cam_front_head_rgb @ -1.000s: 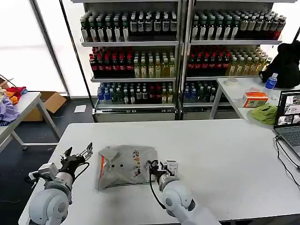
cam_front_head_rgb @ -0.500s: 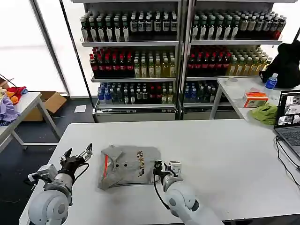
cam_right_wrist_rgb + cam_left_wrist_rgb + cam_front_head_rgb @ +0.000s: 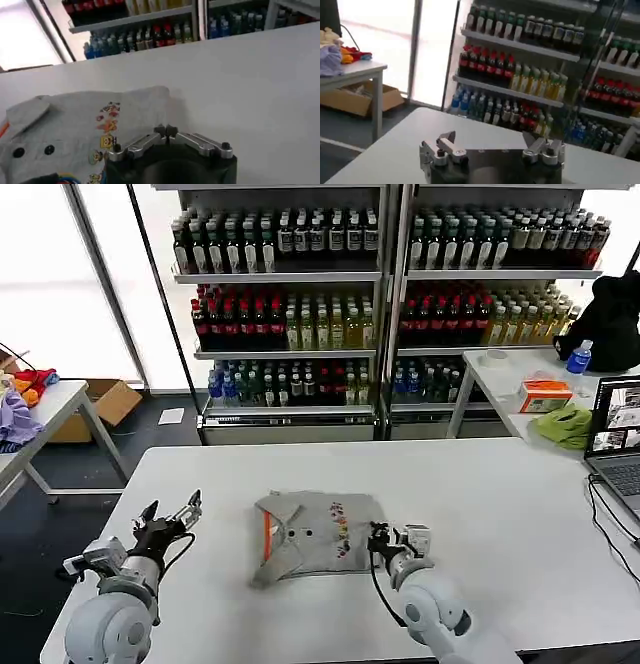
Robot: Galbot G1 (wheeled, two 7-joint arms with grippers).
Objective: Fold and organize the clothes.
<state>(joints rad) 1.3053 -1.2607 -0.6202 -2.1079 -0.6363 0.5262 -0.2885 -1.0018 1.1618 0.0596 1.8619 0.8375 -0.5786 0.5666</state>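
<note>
The folded grey shirt (image 3: 315, 534) lies near the middle of the white counter (image 3: 500, 504), orange-lined collar and two dark buttons turned toward the robot's left, its small multicoloured print facing up. The right hand (image 3: 378, 536) sits at the shirt's right edge with its fingers (image 3: 150, 140) pressed tip to tip; whether a pinch of hem is caught between them cannot be told from the right wrist view, though the tips meet right over the cloth's edge. The left hand (image 3: 168, 515) hovers well clear of the shirt on the robot's left, fingers (image 3: 446, 145) spread wide and holding nothing.

The step in hand looks like positioning the folded bundle — sliding it into place. To do that well, the right hand should keep low and move level with the counter, so the layers travel together rather than peel apart. A slow, straight pull keeps the fold square; the open left hand could steady the collar side if the bundle begins to skew.
</note>
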